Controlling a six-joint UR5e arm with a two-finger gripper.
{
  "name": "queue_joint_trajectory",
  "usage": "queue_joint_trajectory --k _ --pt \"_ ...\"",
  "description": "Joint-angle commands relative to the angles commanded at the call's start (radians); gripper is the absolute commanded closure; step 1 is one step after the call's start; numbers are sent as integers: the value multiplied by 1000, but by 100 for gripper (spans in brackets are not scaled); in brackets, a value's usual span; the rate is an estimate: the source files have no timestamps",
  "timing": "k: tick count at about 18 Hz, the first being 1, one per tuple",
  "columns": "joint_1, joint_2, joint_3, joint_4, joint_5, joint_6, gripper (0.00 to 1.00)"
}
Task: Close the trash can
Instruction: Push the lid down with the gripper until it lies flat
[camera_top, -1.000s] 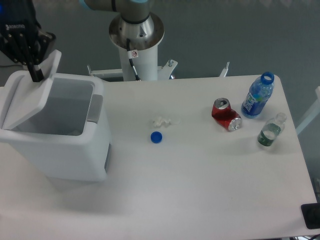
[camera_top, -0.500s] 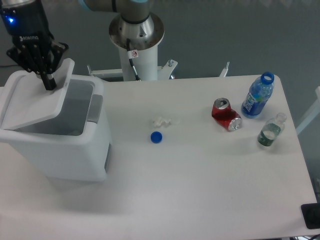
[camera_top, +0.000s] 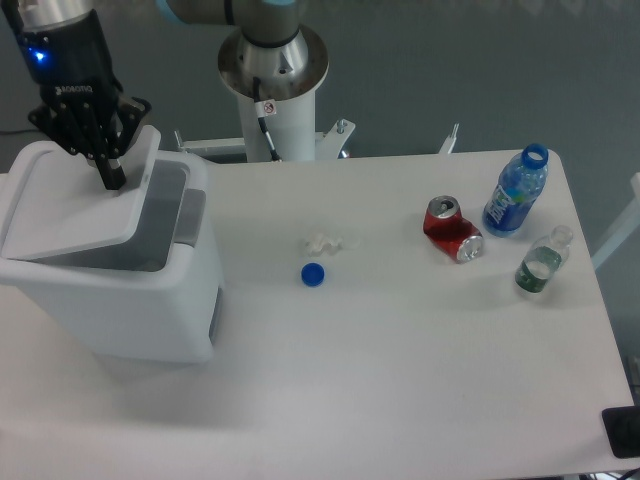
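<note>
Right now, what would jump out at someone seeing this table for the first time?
The big white trash can at the left, its lid partly down with the black gripper pressing on it. Over at the right sit a crushed red soda can and two bottles, one blue, one clear.

Smooth white plastic with a soft sheen on the trash can (camera_top: 120, 290), grey plastic on its latch tab (camera_top: 190, 216); matt black on the gripper (camera_top: 112, 178). Glossy red metal, dented, on the soda can (camera_top: 452, 230); clear plastic on 2 bottles (camera_top: 516, 192) (camera_top: 541, 261), 1 tinted blue. Crumpled white paper scrap (camera_top: 327, 243), blue plastic cap (camera_top: 313, 274), matt white table (camera_top: 400, 370).
</note>
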Motion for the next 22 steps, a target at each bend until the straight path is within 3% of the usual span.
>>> queue_joint_trajectory --k 6,22 --pt "51 0 -17 -8 -57 41 98" --pt "95 -20 -38 0 -87 77 98"
